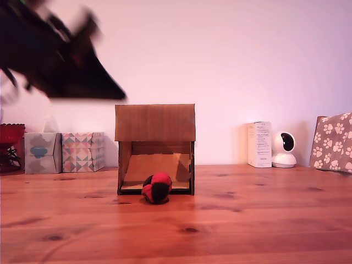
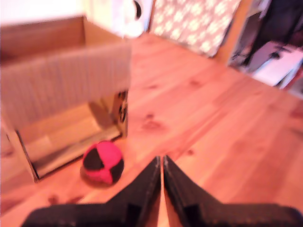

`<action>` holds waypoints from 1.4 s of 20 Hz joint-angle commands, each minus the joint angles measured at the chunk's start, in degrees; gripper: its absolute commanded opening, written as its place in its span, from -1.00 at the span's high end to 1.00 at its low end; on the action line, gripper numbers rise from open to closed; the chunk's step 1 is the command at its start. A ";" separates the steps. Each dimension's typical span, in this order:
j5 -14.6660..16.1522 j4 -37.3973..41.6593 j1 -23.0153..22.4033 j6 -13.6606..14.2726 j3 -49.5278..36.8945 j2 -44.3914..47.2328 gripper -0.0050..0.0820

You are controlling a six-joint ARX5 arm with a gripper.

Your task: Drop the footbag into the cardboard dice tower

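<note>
gripper (image 2: 162,163): we read it as closed and empty, fingers pressed tip to tip; blurred at upper left of the exterior frame
footbag (image 1: 157,188): on the table (image 1: 247,220), lower centre, touching the tower's front lip
tower (image 1: 155,148): centre frame, ramp opening faces the camera
why there: we judge the ball hasn't gone through the tower yet
status: we'd call the drop not yet done

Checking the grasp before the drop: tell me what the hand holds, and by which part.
Nothing. The hand is shut and empty above the table; the footbag lies on the wood at the cardboard dice tower's front opening.
</note>
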 commanded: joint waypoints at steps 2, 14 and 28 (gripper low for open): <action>-2.69 5.79 -1.92 -1.79 -1.07 5.86 0.93; -8.22 13.64 -3.15 -2.78 -0.79 17.42 -0.86; -11.47 17.09 -1.27 -2.34 9.35 33.51 -0.83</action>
